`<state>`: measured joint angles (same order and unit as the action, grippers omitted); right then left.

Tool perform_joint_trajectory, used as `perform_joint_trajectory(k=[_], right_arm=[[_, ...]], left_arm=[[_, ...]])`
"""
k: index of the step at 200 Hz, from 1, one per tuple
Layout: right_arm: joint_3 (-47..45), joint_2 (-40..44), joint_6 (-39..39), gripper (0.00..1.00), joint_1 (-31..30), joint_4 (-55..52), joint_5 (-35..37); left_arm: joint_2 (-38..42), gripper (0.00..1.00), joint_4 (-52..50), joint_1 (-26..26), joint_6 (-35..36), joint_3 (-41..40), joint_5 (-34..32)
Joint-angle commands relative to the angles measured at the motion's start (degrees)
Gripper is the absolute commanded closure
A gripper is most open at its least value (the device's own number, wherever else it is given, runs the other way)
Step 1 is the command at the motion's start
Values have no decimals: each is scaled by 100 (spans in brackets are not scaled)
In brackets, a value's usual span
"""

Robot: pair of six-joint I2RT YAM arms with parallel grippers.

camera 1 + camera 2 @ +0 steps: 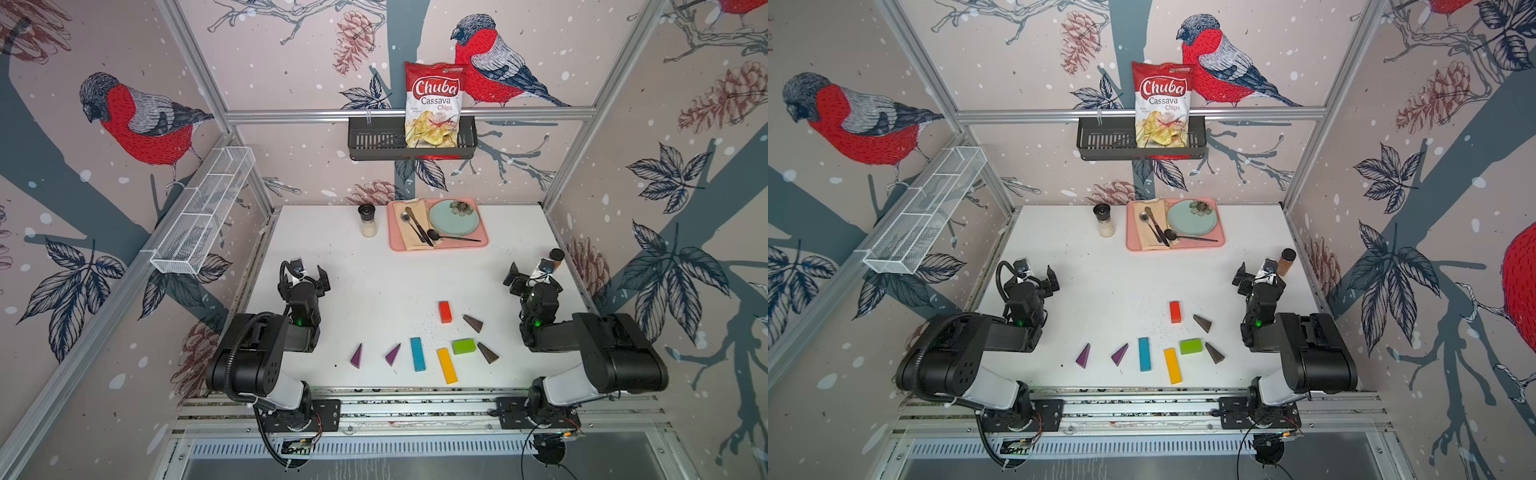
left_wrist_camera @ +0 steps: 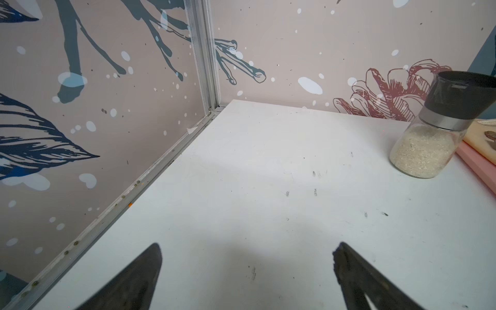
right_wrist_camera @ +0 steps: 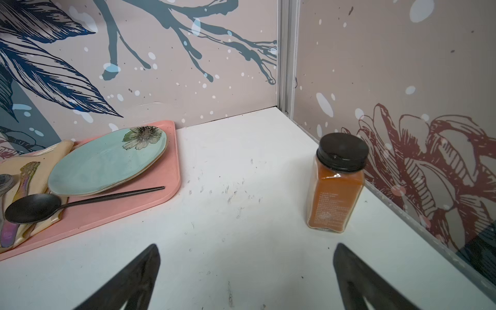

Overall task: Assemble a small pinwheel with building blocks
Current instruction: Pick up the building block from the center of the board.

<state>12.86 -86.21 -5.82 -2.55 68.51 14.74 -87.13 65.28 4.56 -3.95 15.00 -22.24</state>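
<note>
building blocks [image 1: 1172, 365] lie loose on the near half of the white table [image 1: 332, 257], between the two arms. none touches another, so the pinwheel is not begun and you are at the first pick. the red brick [image 1: 445, 311] sits farthest back, with one brown wedge [image 1: 473, 323] near it. the green brick [image 1: 464, 345] has the other brown wedge [image 1: 488, 353] just beside it. the blue bar [image 1: 417, 354], the yellow bar [image 1: 447, 365] and two purple wedges [image 1: 357, 356] run along the front.

your left gripper [image 2: 247, 247] is spread wide and empty over bare table by the left wall. your right gripper [image 3: 247, 247] is the same on its side.

i'd start with the hub: bring red and green together in open space, most likely with the right arm, which is nearer. take the wedges by their flat faces, since the slopes may slip.

watch the orange spice jar [image 3: 335, 185], which is close ahead of the right gripper against the wall. the grain shaker [image 2: 429, 150] and pink tray [image 1: 436, 248] stand well back and out of the way.
</note>
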Motion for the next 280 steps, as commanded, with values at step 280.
perform_joint_trajectory(k=[280], right_arm=[[4099,549,413,0,-803,-7088,-908]], left_arm=[[3178,3,-5732,2795,36,2084,347]])
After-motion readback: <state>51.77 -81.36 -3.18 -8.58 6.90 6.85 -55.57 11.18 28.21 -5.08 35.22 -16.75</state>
